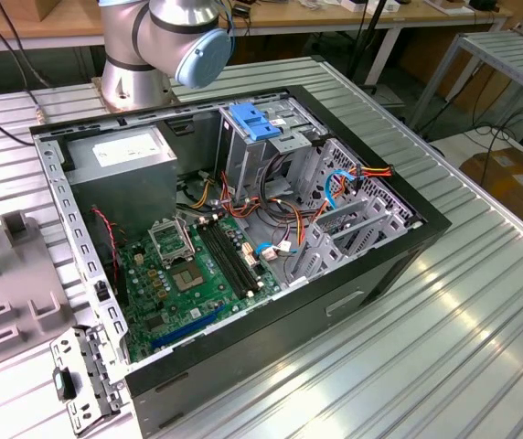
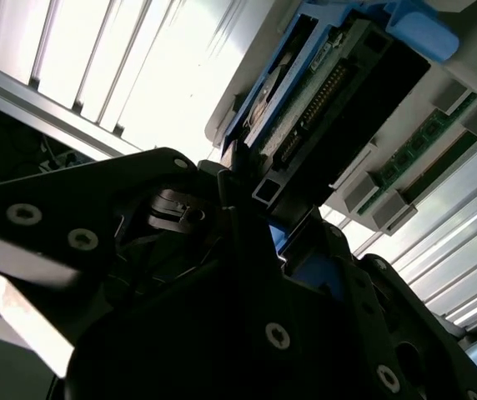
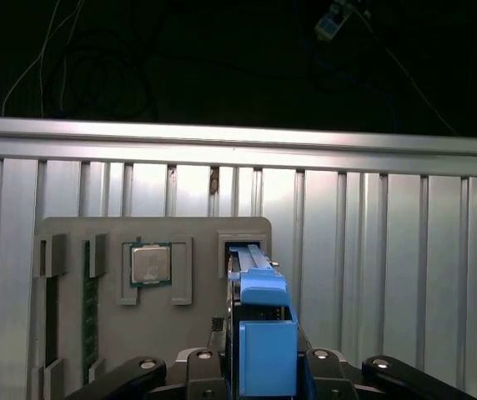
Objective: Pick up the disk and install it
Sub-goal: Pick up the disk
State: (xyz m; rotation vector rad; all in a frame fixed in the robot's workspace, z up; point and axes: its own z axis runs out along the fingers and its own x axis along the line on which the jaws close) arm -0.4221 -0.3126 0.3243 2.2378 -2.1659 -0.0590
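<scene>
While the gripper [image 3: 265, 357] sat low over the grey parts tray [image 3: 80, 233], its jaws stood narrow and looked closed on the two flat sides of the disk [image 3: 259, 287]. The disk stood on edge in its slot in that tray, blue carrier frame toward the gripper, not yet in the computer case [image 1: 335, 302]. In the exterior view the tray lay on the table [image 1: 426, 347] at that view's left, just beside the case. Risks, as judgement: the hold looked to sit on the end of the carrier. A pull out of line with the slot could therefore jam the disk against the slot walls, lift the tray with it, or let the frame slip from the jaws. The frame looked like smooth plastic, so a light hold could let it twist. The CPU [image 3: 149, 265] and the memory sticks [image 3: 90, 300] lay in pockets near the slot, so a dragged tray or a swinging disk could knock them. At the case, the drive cage [image 1: 275, 146] under the blue latch piece [image 1: 250, 121] sat close to loose cables [image 1: 357, 174]. A tilted disk could snag those or miss the bay, and a dropped one could hit the motherboard [image 1: 188, 274].
</scene>
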